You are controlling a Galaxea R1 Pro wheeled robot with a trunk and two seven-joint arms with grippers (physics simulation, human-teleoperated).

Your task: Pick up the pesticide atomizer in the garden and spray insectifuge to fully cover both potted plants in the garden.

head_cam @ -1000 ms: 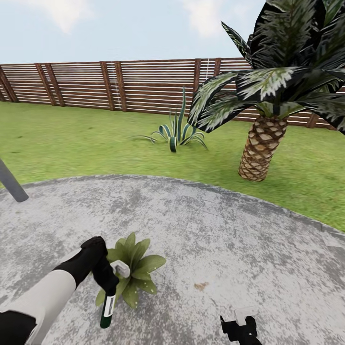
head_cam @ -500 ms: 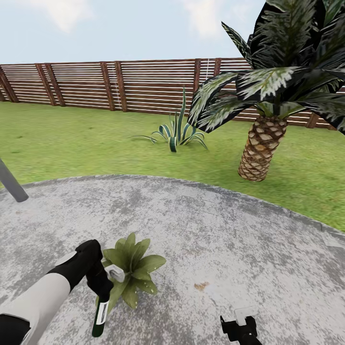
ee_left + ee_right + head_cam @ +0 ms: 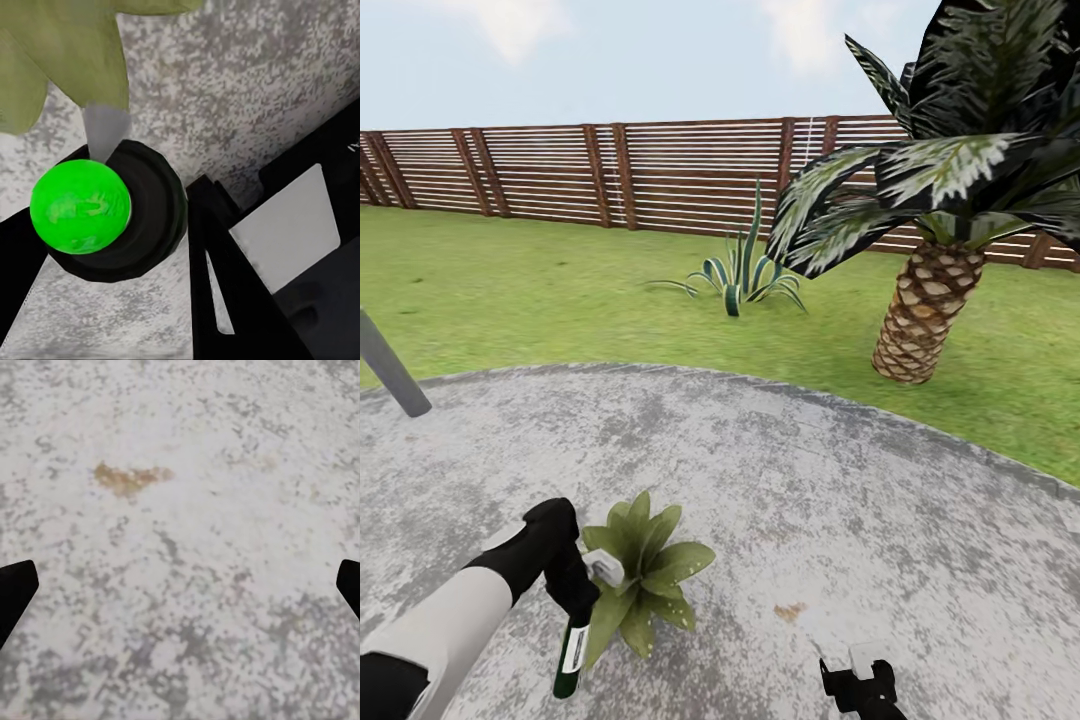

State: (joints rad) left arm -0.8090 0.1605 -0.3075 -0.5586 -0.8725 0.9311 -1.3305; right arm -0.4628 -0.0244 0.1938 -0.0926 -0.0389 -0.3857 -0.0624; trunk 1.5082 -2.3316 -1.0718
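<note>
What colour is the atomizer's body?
Dark green, with a pale label strip; the atomizer hangs from the left gripper. Best seen in the head view.

1. The pesticide atomizer point(image 3: 570, 655) carries a pale label with dark marks on its side, seen in the head view; the marks are too small and blurred to read.
2. No other text, number or sign is legible.

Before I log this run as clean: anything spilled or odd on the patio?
One thing: a small brownish stain marks the grey patio, right of the potted plant and ahead of the right claw. Otherwise nothing stands out; the left claw holds the pesticide atomizer.
</note>
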